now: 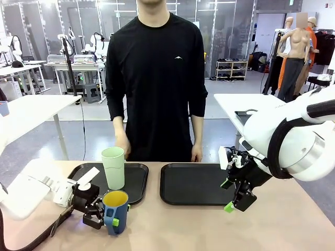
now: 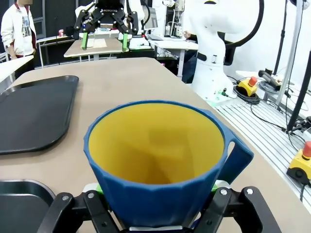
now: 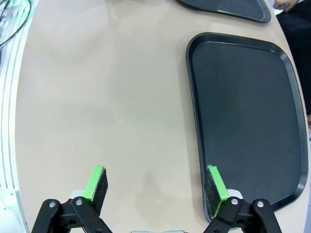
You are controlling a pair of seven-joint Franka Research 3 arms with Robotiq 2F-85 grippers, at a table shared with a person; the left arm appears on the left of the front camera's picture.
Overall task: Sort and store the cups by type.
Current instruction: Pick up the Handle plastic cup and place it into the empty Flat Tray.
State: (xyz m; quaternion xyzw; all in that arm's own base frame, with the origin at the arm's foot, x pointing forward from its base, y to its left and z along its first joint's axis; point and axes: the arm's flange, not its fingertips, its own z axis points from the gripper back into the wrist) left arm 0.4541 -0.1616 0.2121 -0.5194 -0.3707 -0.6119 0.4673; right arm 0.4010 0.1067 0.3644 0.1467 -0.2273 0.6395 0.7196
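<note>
Dark blue mug [image 1: 115, 210] clamped by left gripper [image 1: 99, 213] near left tray [image 1: 137, 183], mint-green tumbler [image 1: 113, 167] stood on it, right gripper [image 1: 229, 195] held open beside right tray [image 1: 193, 184]

The front camera sits well above the robot's side of the tabletop [image 1: 172, 230], between the arms, facing across it to the person [image 1: 157, 78] at the far edge, with both black trays [image 1: 194, 184] in mid-distance. The left wrist camera looks nearly level along the tabletop, so close that the blue mug [image 2: 160, 165] takes up the foreground, and it shares the right hand [image 2: 104, 29] with the front view. The right wrist camera looks steeply down from close above, sharing the right tray [image 3: 245, 116].
</note>
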